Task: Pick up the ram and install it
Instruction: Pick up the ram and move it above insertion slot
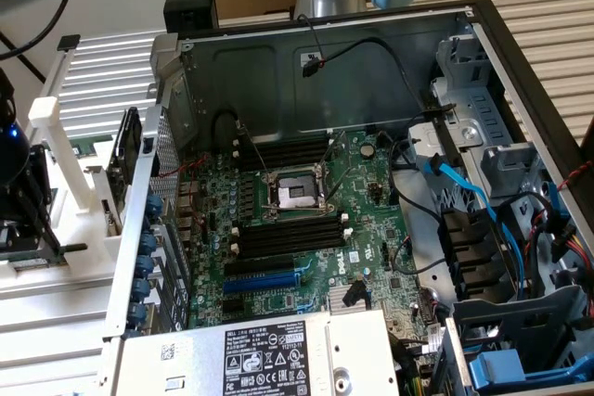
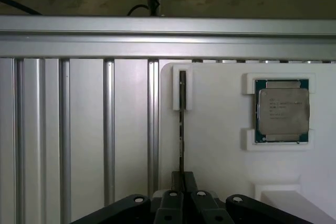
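Note:
The ram [image 2: 182, 124] stands on edge in a slot of the white holder [image 2: 215, 145], so in the wrist view it is a thin dark strip. My gripper [image 2: 182, 183] sits over its near end with the two fingertips drawn together against the stick, shut on it. In the exterior view the gripper [image 1: 32, 246] hangs low at the far left, over the white fixture [image 1: 56, 136] beside the open computer case. The motherboard [image 1: 371, 229] lies in the case with black memory slots [image 1: 288, 234] beside the processor socket [image 1: 295, 194].
A square silver processor chip [image 2: 282, 111] rests in a pocket of the white holder. A dark expansion card [image 1: 125, 164] stands upright between fixture and case wall [image 1: 158, 118]. Cables [image 1: 464, 192] and drive bays crowd the case on the exterior view's right. Ribbed aluminium rails [image 2: 79, 140] surround the holder.

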Robot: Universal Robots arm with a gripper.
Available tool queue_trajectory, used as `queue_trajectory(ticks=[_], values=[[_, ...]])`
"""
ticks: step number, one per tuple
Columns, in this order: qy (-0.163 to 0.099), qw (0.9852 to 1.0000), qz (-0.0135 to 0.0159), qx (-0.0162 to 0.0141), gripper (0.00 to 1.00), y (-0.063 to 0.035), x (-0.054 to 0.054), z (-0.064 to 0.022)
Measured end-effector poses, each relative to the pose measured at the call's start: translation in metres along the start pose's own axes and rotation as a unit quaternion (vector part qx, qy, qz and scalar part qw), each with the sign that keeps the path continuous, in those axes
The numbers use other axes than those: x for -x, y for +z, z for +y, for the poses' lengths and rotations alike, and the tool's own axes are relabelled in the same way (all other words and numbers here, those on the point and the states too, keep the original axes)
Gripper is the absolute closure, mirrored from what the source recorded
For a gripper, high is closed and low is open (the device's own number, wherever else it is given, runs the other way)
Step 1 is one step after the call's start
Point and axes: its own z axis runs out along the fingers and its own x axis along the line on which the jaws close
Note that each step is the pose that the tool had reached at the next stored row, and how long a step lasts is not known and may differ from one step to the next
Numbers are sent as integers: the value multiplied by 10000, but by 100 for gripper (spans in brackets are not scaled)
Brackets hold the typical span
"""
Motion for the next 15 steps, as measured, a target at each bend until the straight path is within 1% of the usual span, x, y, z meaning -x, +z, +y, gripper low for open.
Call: queue_trajectory(ticks=[13, 14, 15], values=[[0, 10000, 1, -1, 88, -2, -1, 3], [0, 10000, 1, -3, 88, -3, 0, 4], [-1, 10000, 0, -14, 88, -8, 0, 10]])
